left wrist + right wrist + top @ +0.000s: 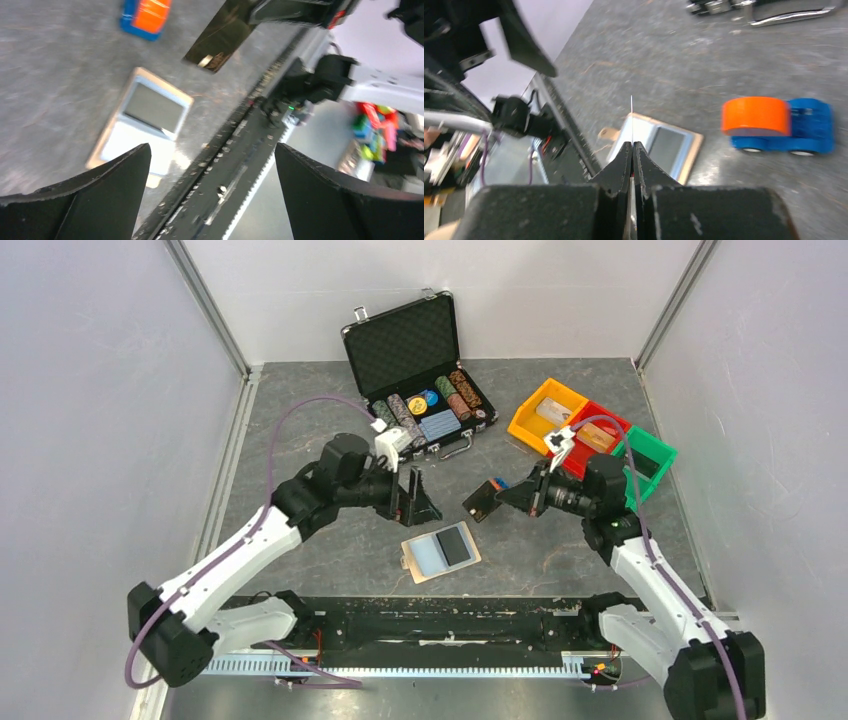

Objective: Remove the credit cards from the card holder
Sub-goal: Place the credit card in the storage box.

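While the card holder (441, 552) lies opened flat on the grey table (300, 410) between the two arms, its tan edging frames one pale blue half and one half filled by a grey card (455, 544). A short tan tab sticks out from the middle of one short edge. The right gripper (632, 145) has its fingers pressed together on a thin dark card (481, 503), seen edge-on from its own wrist and held in the air above the table, just beside an orange-and-blue toy car (779, 125). The left gripper (212, 147) hangs behind the holder with its fingers spread wide, touching nothing.
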Robot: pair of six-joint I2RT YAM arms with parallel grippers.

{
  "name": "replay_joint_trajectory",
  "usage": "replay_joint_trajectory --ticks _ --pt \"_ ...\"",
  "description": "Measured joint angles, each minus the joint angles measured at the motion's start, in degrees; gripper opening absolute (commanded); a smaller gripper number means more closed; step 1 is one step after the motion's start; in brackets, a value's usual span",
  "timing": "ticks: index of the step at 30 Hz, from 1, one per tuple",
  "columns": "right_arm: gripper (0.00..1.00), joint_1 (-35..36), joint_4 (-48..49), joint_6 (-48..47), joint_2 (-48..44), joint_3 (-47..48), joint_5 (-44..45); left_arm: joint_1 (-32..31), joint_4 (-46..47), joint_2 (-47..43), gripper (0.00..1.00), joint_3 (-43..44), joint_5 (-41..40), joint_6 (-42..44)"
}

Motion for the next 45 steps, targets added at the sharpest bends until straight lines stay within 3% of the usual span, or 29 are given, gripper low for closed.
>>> replay_joint_trajectory --ticks 8,13,17,29,45 --pt "0.00 -15.69 -1.46 0.15 2.34 2.56 8.63 0.11 -7.06 -10.82 1.00 -2.10 -25.94 3.63" --pt "0.00 -28.92 -0.46 0.63 2.54 3.80 16.83 0.15 -9.62 -14.05 1.00 -4.63 -33.94 5.05" --pt "0.00 -37.79 1.09 1.81 3.76 3.80 22.88 0.15 -10.88 -12.98 1.00 -5.49 -34.23 5.11" --pt "0.00 -49.48 5.11 4.17 9.16 3.98 32.98 0.15 -12.90 -11.15 1.00 -5.49 -32.79 5.11" --pt "0.00 -52.13 14.88 9.20 20.87 4.46 31.54 0.15 -13.03 -11.74 1.00 -5.49 -32.70 5.11"
